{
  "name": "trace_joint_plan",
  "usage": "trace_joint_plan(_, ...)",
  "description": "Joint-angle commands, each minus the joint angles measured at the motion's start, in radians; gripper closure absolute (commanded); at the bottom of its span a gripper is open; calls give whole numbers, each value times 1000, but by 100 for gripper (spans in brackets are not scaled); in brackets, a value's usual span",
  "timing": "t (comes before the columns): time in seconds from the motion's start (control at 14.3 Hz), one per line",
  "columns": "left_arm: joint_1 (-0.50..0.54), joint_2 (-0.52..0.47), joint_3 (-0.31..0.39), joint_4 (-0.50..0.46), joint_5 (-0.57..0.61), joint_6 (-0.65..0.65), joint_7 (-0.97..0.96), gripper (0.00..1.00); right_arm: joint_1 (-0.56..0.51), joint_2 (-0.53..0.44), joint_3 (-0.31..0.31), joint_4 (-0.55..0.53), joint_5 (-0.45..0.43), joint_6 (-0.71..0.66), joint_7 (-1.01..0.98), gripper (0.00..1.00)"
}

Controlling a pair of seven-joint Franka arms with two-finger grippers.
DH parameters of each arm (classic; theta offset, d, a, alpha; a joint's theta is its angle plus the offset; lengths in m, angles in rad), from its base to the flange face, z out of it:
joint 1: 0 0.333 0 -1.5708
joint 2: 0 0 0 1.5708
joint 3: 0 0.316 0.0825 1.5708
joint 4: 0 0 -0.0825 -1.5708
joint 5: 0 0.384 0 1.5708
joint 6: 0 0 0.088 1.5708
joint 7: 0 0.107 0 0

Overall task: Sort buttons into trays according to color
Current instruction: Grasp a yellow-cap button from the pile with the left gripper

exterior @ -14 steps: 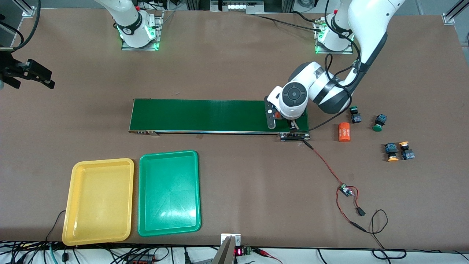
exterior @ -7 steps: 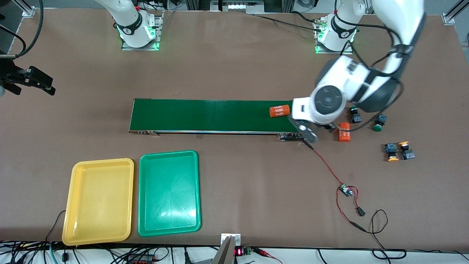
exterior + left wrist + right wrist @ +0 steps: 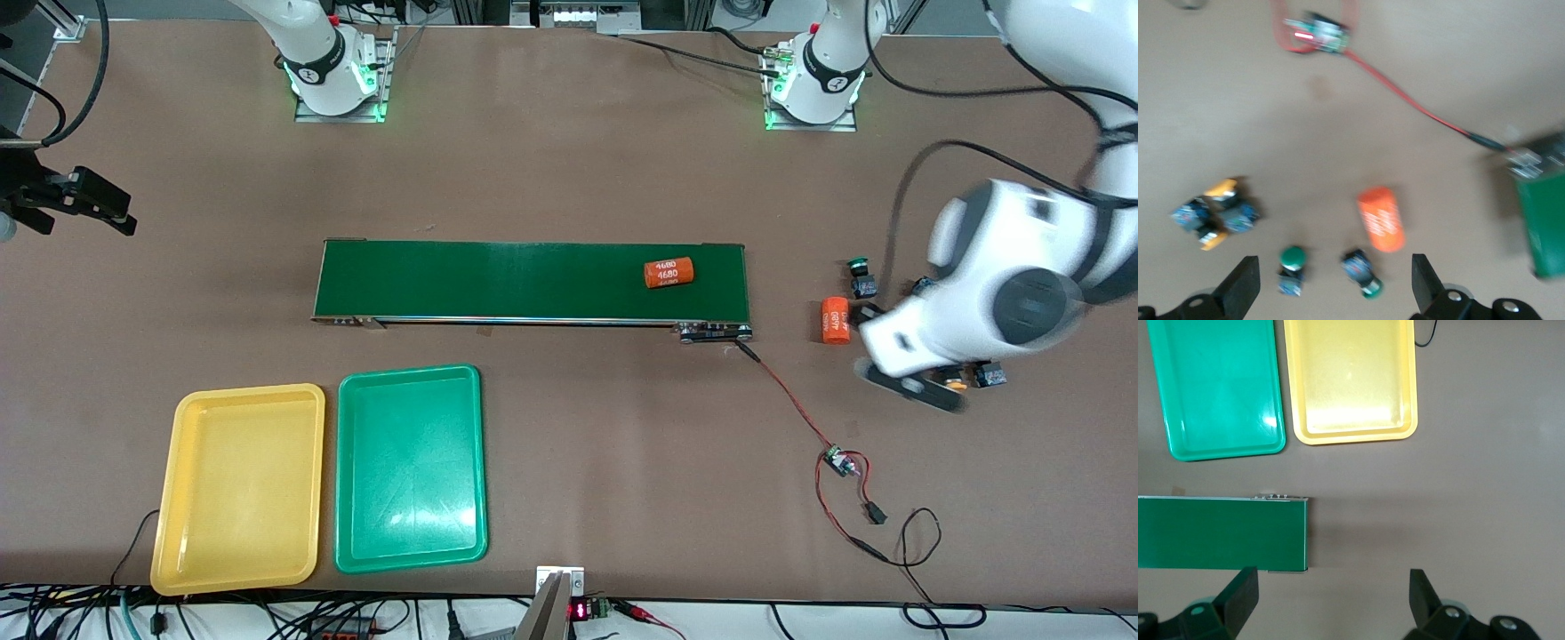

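Note:
Two green buttons lie on the table between the open fingers of my left gripper, which hangs above them holding nothing. Two yellow buttons sit huddled together beside them. In the front view the left arm's wrist covers most of the buttons; one green button and a yellow cap still show. The yellow tray and green tray lie side by side toward the right arm's end, both bare. My right gripper waits open, high over the table by the belt's end.
An orange cylinder lies on the dark-green conveyor belt. A second orange cylinder lies on the table between the belt and the buttons. A small circuit board with red wire trails from the belt's end.
The left arm swung from the belt's end to over the buttons, leaving an orange cylinder on the belt. That cylinder has crept along the belt. The right gripper barely moved.

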Motion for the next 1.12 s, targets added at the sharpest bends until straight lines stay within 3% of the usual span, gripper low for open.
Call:
trace_joint_plan(0.0,59,114,7,115,15,-12,-18,0,-10,0,4,-6,-17,21,10,0)
trace_joint_plan(0.35,176,194,68,59,19,125,-32,0,-36,15,1,-9,-19,51,10,0)
trace_joint_plan(0.77,243,189,102,-218,81,513,-38,6,-47,17,0,-5,-25,71,7,0)
trace_joint_plan(0.91,259,192,103,-255,81,572,-40,6,-44,8,4,1,-60,81,8,0)
trace_joint_plan(0.98,262,192,102,-260,81,574,-40,19,-41,6,7,1,-72,75,8,0)
trace_joint_plan(1.05,263,191,102,-271,81,568,-38,40,-47,6,3,1,-71,69,10,0)
